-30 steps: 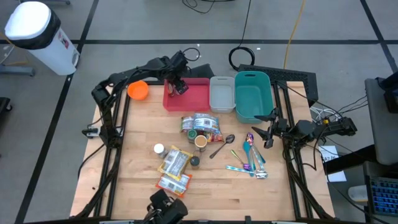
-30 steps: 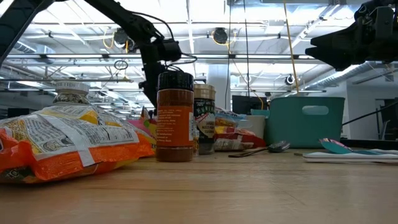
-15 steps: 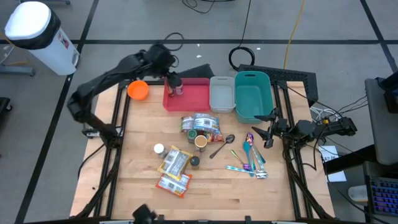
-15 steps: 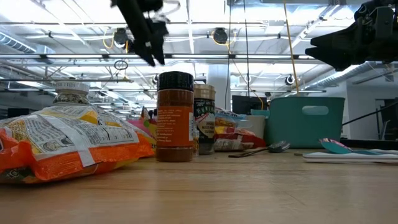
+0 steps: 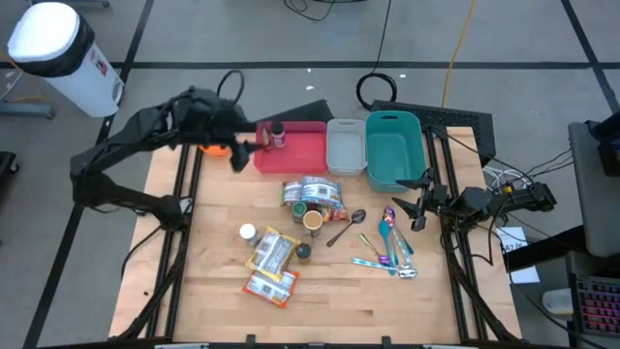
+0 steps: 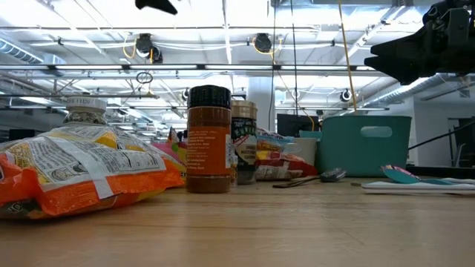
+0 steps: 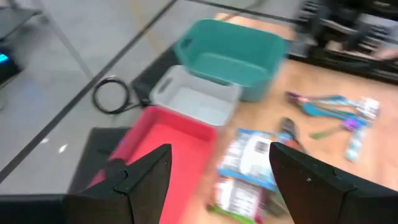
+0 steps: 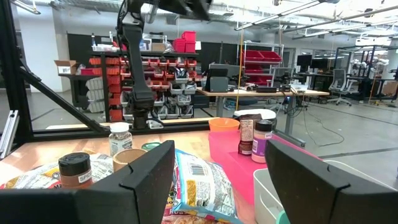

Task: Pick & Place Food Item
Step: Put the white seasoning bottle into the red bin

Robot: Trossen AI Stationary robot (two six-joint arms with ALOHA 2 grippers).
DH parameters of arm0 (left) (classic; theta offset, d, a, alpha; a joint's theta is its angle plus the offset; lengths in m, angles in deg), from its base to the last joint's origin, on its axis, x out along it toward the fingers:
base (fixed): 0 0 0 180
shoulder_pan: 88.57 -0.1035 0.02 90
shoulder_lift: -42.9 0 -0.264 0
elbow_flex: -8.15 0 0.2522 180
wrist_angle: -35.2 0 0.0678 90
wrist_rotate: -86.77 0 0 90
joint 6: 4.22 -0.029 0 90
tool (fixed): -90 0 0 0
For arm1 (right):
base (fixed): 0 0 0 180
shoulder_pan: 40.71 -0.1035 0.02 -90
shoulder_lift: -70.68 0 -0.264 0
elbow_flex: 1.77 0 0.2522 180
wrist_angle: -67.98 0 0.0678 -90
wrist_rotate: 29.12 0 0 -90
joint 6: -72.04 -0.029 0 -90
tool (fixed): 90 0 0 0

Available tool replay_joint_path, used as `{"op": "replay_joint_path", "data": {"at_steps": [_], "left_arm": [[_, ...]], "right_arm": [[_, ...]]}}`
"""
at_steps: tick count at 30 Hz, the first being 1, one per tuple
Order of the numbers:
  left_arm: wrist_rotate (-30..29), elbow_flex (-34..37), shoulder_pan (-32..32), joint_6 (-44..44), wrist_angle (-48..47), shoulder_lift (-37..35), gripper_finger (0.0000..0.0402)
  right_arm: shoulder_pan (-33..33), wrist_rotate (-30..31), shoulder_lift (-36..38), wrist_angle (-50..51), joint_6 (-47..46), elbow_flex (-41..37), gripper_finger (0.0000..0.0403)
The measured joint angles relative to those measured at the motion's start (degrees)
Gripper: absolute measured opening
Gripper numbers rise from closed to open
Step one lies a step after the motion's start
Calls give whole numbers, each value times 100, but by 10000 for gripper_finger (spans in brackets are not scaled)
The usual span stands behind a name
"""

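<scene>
Two small bottles [image 8: 254, 137] stand upright on the floor of the red bin [image 5: 302, 153], at its left end [image 5: 278, 136]. My left gripper [image 5: 238, 155] hangs open and empty high above the table's far left, beside the bin; its wrist view shows bare fingers [image 7: 221, 155]. My right gripper [image 5: 417, 206] waits open and empty at the table's right edge [image 8: 217, 155]. Food packets [image 5: 312, 192], jars [image 5: 312, 221] and two snack bags [image 5: 271, 254] lie mid-table.
A grey bin [image 5: 346, 145] and a teal bin [image 5: 394, 147] stand right of the red one. An orange bowl [image 5: 215, 143] lies partly under my left arm. A spoon [image 5: 344, 228] and coloured cutlery [image 5: 392, 247] lie at the right. The near wood [image 5: 368, 310] is bare.
My left gripper has risen out of the red bin and drawn back toward the table's left edge, tipping up from steeply downward. It has stayed open and empty. The bottles stand in the bin as before.
</scene>
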Motion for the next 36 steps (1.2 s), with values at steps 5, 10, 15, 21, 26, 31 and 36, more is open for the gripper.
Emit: {"op": "replay_joint_path", "data": {"at_steps": [5,10,15,21,26,31,36], "left_arm": [[-15,22,788,26,-442,-180,274],[-27,263,1453,240,-470,-379,274],[-128,856,2012,288,-232,-595,274],[-347,2087,2570,563,663,-1291,274],[-567,2906,2867,774,1346,-2197,274],[-641,3356,2986,791,1999,-3027,273],[-640,3569,2987,1142,2921,-3308,274]], "right_arm": [[0,-2,2,0,0,2,242],[0,0,2,0,-1,2,242],[0,0,1,1,-2,1,242],[0,0,0,2,0,2,242],[0,-2,0,2,0,1,242],[0,-2,0,-2,-2,0,242],[0,-1,0,2,-1,1,242]]}}
